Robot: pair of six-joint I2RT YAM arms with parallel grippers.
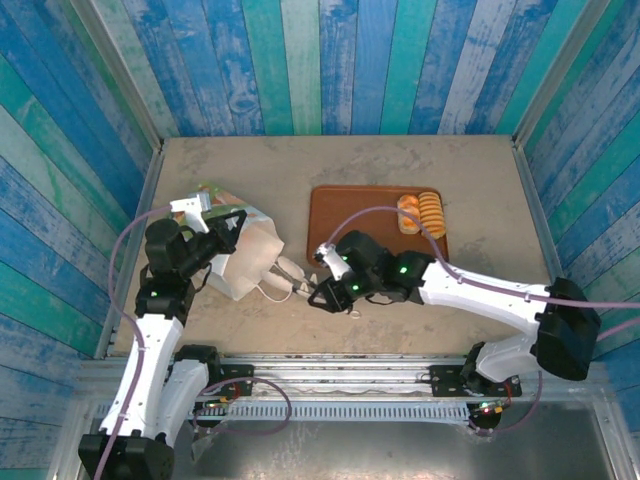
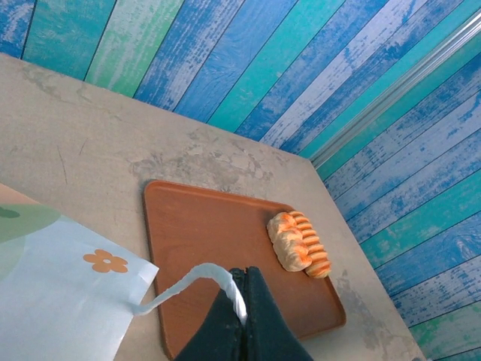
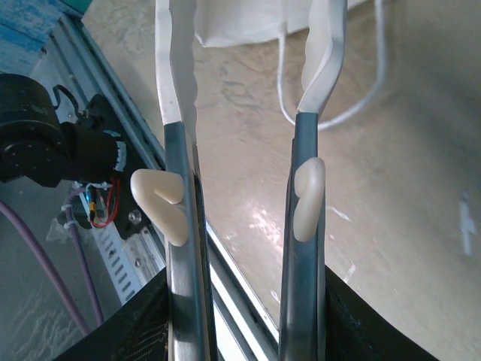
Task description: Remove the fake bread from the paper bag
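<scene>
The loop handle point(image 2: 197, 277) of the white paper carrier bag point(image 2: 60, 293) is clenched by the left end effector point(image 2: 242, 286); the right end effector point(image 3: 252, 30) is found holding tongs at the bag's 3 o'clock edge.

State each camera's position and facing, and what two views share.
Top external: overhead behind the bases, looking down; both arms, paper bag, tray.
Left wrist: on left gripper, facing tray and far wall; jaws shut on handle.
Right wrist: on right gripper, facing table and near rail; jaws holding tongs.
Shared: top and left wrist both show tray with fake bread.
</scene>
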